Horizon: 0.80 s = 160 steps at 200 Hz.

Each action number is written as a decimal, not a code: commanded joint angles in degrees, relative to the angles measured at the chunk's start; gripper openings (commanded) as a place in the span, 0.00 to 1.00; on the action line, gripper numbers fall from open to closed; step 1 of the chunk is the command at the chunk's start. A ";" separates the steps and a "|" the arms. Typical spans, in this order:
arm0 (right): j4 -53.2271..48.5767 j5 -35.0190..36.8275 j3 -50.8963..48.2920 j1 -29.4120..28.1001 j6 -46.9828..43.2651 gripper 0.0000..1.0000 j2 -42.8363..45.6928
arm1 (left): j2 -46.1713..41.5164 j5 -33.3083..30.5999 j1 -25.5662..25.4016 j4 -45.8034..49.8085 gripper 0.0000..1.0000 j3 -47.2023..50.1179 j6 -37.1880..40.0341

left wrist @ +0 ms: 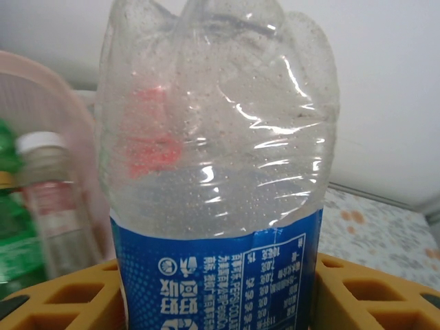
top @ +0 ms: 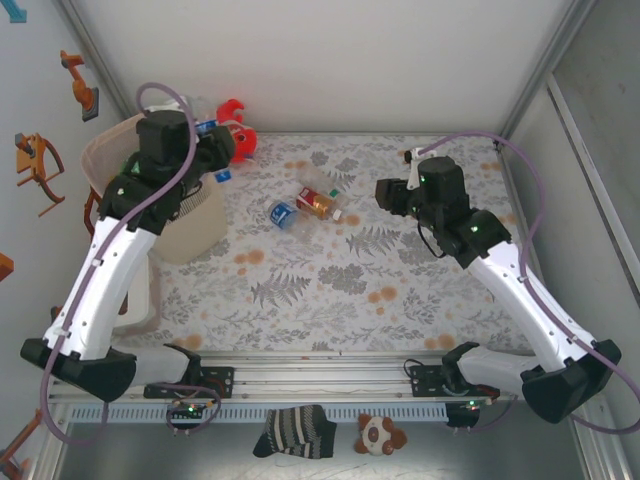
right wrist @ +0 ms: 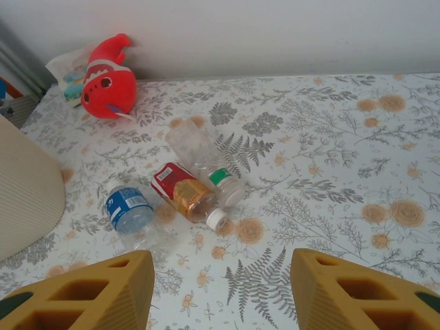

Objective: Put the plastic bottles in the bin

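My left gripper (top: 207, 152) is shut on a clear crushed bottle with a blue label (left wrist: 220, 172), held upright between the yellow fingers (left wrist: 75, 295) beside the pale-pink bin (top: 105, 152). The bin's rim (left wrist: 41, 75) shows at the left of the left wrist view, with a white-capped bottle (left wrist: 48, 192) and a green one (left wrist: 10, 234) inside. Three more plastic bottles lie mid-table: blue-labelled (right wrist: 127, 206), red-labelled brown (right wrist: 182, 192) and clear with a green band (right wrist: 203, 155). My right gripper (right wrist: 220, 275) hovers open and empty to their right.
A red-orange fish plush (right wrist: 106, 79) lies at the back wall, right of the bin, with a white wrapper (right wrist: 69, 69) behind it. A striped sock (top: 295, 430) and a small toy (top: 380, 435) lie below the front rail. Walls enclose the floral table (top: 420, 290).
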<state>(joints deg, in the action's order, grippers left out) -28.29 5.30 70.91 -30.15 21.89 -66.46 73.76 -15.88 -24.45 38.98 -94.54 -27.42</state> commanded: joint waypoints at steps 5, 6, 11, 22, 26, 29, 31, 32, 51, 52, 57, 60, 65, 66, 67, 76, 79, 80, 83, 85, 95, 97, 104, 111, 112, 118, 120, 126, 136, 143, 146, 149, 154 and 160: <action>2.26 -1.25 1.21 -0.08 1.04 0.54 -0.42 | -1.30 0.26 5.56 6.99 0.55 -2.16 2.90; 2.27 -1.25 1.18 -0.08 1.04 0.54 -0.43 | -1.36 0.43 5.82 7.12 0.55 -2.24 2.90; 2.35 -1.34 1.01 -0.08 1.13 0.54 -0.30 | -1.49 1.13 7.04 7.60 0.55 -2.32 2.98; 2.45 -1.38 0.90 -0.08 1.25 0.54 -0.31 | -1.68 2.39 9.79 8.68 0.55 -2.63 3.23; 2.45 -1.42 0.90 -0.08 1.20 0.54 -0.34 | -1.70 2.74 10.79 9.06 0.55 -2.65 3.34; 2.45 -1.38 0.94 -0.08 1.22 0.54 -0.27 | -1.72 3.04 11.49 9.35 0.55 -2.71 3.46; 2.45 -1.35 0.95 -0.08 1.22 0.54 -0.30 | -1.74 3.22 11.96 9.53 0.55 -2.72 3.50; 2.50 -1.35 0.92 -0.08 1.23 0.54 -0.32 | -1.76 3.31 12.23 9.62 0.55 -2.78 3.55; 2.71 -1.35 0.90 -0.08 1.39 0.54 -0.29 | -1.60 5.12 17.06 11.23 0.55 -2.90 4.08; 2.72 -1.35 0.90 -0.08 1.40 0.54 -0.31 | -1.55 5.27 17.33 11.30 0.55 -2.87 4.15; 2.80 -1.43 0.85 -0.08 1.48 0.54 -0.33 | -1.35 6.06 18.63 11.64 0.55 -2.93 4.21; 2.88 -1.43 0.81 -0.08 1.49 0.54 -0.33 | -1.29 6.52 19.23 11.74 0.55 -2.98 4.32; 2.97 -1.52 0.73 -0.08 1.49 0.54 -0.43 | -0.96 7.14 20.47 12.06 0.55 -3.08 4.66; 2.98 -1.52 0.77 -0.08 1.49 0.54 -0.43 | -0.97 7.25 20.70 12.12 0.55 -3.09 4.70; 2.98 -1.52 0.79 -0.08 1.49 0.54 -0.47 | -0.93 7.34 20.90 12.14 0.55 -3.10 4.81; 2.99 -1.67 0.72 -0.08 1.54 0.54 -0.60 | -0.32 7.78 22.36 12.86 0.55 -3.47 5.94; 2.98 -1.71 0.83 -0.08 1.51 0.54 -0.68 | 0.02 7.79 22.82 13.14 0.55 -3.68 6.27; 2.98 -1.70 0.82 -0.08 1.50 0.54 -0.69 | 0.09 7.79 22.98 13.22 0.55 -3.74 6.38; 2.98 -1.74 0.82 -0.08 1.49 0.54 -0.74 | 0.36 7.79 23.40 13.50 0.55 -3.88 6.72; 2.98 -1.77 0.83 -0.08 1.51 0.54 -0.77 | 0.54 7.90 23.68 13.71 0.55 -3.98 6.91; 2.98 -1.78 0.87 -0.08 1.49 0.54 -0.93 | 1.58 8.59 25.17 14.53 0.55 -4.41 7.90; 2.98 -1.78 0.89 -0.08 1.49 0.54 -0.95 | 1.79 8.76 25.46 14.72 0.55 -4.42 8.08; 2.98 -1.78 0.89 -0.07 1.49 0.54 -0.95 | 2.36 9.09 26.48 15.14 0.55 -4.47 8.42; 2.98 -1.78 1.00 -0.08 1.49 0.54 -0.96 | 3.04 9.43 27.57 15.58 0.55 -4.41 8.45; 3.03 -1.74 0.99 -0.08 1.45 0.54 -0.96 | 3.14 9.49 27.72 15.59 0.55 -4.42 8.44; 3.07 -1.70 0.98 -0.08 1.40 0.54 -0.94 | 3.72 9.76 28.63 15.87 0.55 -4.19 8.26; 3.07 -1.72 1.05 -0.08 1.40 0.54 -0.93 | 3.82 9.91 28.90 15.95 0.55 -4.12 8.24; 3.15 -1.68 1.03 -0.08 1.40 0.54 -0.94 | 4.39 10.15 29.67 16.19 0.55 -3.78 7.80; 3.16 -1.69 0.98 -0.08 1.36 0.54 -1.04 | 5.35 9.87 30.58 16.10 0.55 -3.05 6.96; 3.08 -1.70 0.89 -0.08 1.40 0.54 -0.96 | 5.84 9.66 31.20 15.90 0.54 -2.39 6.18; 3.07 -1.70 0.89 -0.08 1.36 0.54 -0.95 | 6.01 9.60 31.43 15.70 0.55 -2.14 5.85; 3.03 -1.70 0.91 -0.04 1.40 0.54 -0.95 | 6.19 9.49 31.69 15.57 0.55 -1.73 5.50; 2.98 -1.70 0.94 -0.08 1.40 0.54 -0.88 | 6.43 9.30 32.10 15.02 0.55 -1.18 4.95; 2.90 -1.70 0.87 -0.08 1.40 0.53 -0.78 | 6.76 9.16 32.70 14.59 0.55 -0.49 4.31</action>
<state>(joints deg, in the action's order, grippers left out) -26.96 3.84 70.91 -30.15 22.70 -67.18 79.35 -7.40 6.44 53.08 -97.14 -21.52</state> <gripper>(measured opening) 0.537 0.548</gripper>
